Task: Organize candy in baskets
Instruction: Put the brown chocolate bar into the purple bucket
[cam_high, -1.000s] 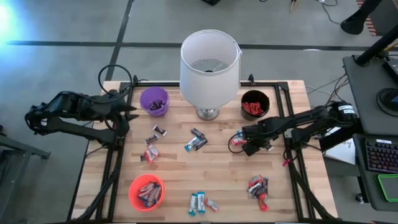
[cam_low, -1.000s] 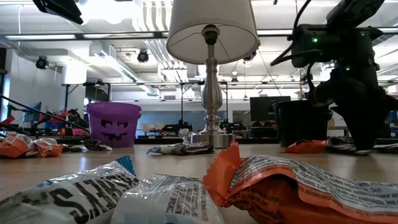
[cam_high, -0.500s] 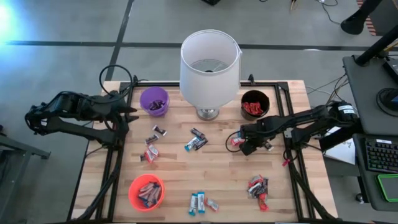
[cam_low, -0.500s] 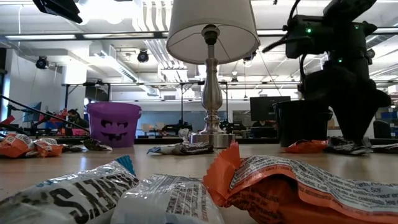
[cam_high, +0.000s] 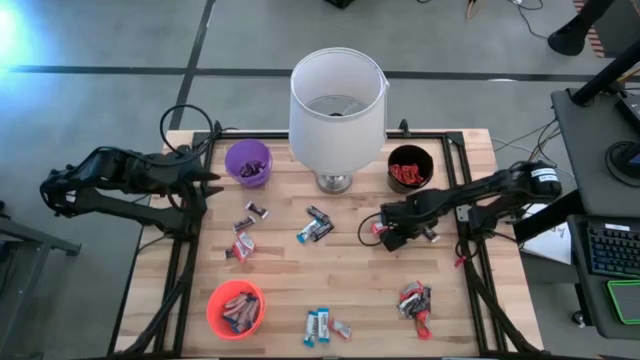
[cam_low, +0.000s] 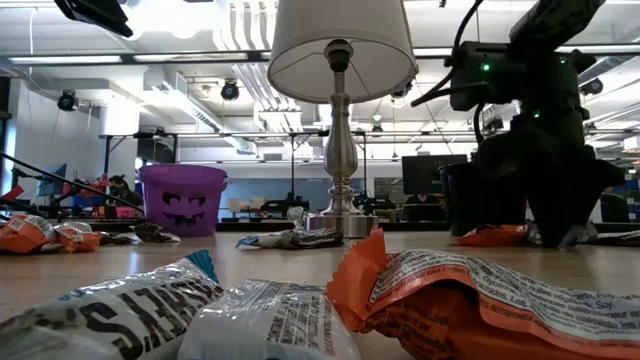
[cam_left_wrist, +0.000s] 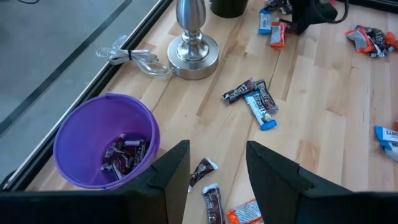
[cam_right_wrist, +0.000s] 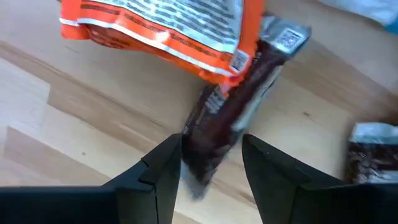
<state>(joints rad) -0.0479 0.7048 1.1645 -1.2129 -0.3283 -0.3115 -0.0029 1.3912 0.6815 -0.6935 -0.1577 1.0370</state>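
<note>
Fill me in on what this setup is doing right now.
A two-armed robot is sorting wrapped candy into baskets. The right gripper is down at the table, fingers open astride a dark brown candy bar that lies partly under an orange wrapper. The left gripper waits open beside the purple basket. More candy is scattered on the table.

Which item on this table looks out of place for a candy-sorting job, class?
The lamp stands out: a big white shade on a metal base, at the table's far edge between the purple bowl and the black bowl. It holds no candy and plays no part in the sorting. Nothing looks spilled or damaged.
</note>
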